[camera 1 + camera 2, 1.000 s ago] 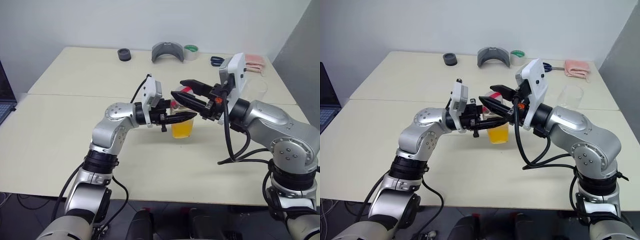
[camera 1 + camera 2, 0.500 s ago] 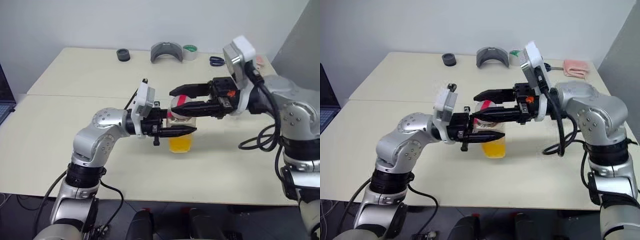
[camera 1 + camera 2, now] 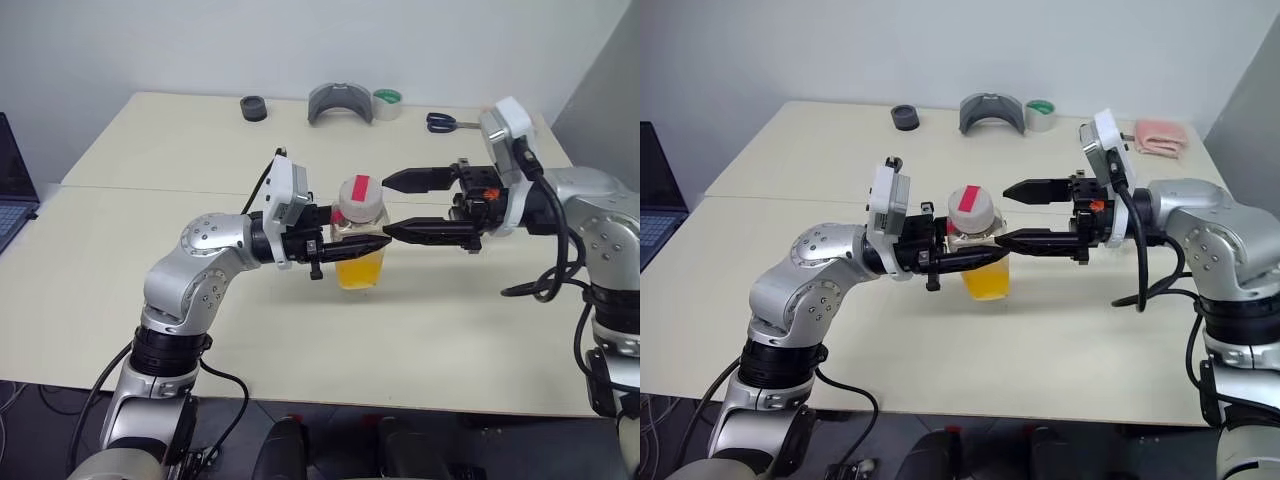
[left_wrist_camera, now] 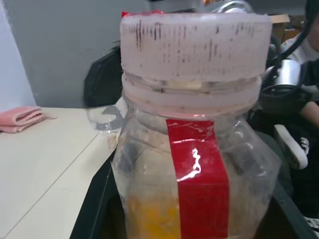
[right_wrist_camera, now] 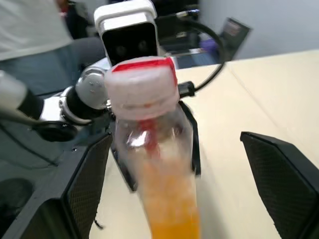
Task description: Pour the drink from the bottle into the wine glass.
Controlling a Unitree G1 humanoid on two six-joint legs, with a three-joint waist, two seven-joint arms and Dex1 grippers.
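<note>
Nearby, scissors [image 3: 441,122] beside tape roll [image 3: 387,103].

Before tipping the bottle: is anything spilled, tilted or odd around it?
Nothing stands out. The small clear plastic bottle is upright in the left gripper, with its pale red-striped cap on and the orange drink inside. The cream table looks dry. The right gripper is open beside the cap.

Left arm: bent at the elbow, forearm held level and directed toward 3 o'clock. Left tool [image 3: 368,243]: fingers clamped on the bottle [image 3: 360,235]. Right arm: forearm held level, directed toward 9 o'clock. Right tool [image 3: 402,205]: fingers spread wide, nothing gripped.
</note>
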